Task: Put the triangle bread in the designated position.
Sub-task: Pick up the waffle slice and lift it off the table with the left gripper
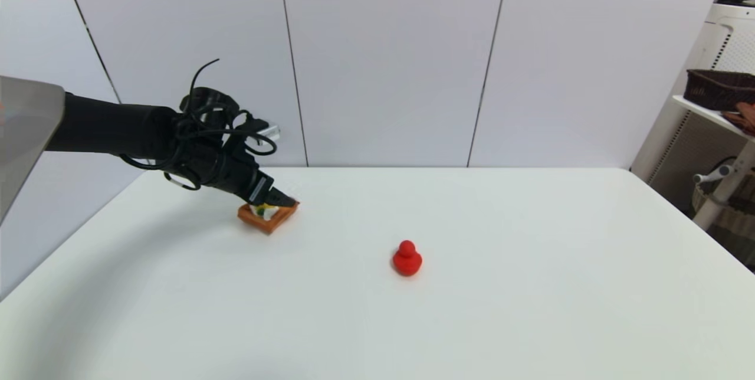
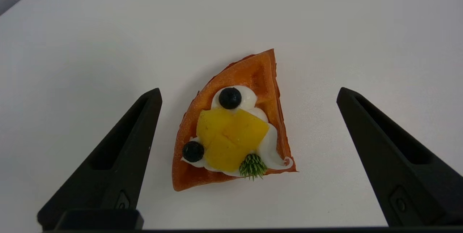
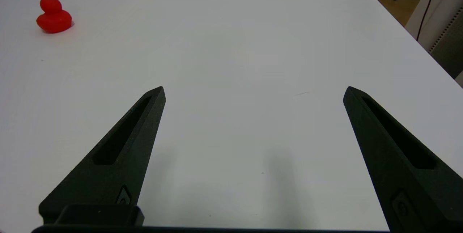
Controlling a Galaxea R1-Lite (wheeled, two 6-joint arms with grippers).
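Left tool point(image 2: 247, 93) spread wide over bread point(image 2: 233, 131), not touching. Lower straight, clamp waffle edges, spare cream. Right tool point(image 3: 253, 92) apart, idle over table point(image 3: 253, 37).

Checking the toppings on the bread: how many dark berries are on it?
2. On the bread, one berry sits on cream near the pointed end, the other at the wide end beside the fruit. More may be hidden.

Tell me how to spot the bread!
Look at the white table, on its far left part. Under the black left tool, open above it, lies the bread: an orange wedge with cream, yellow fruit and berries, unlike the plain red duck.
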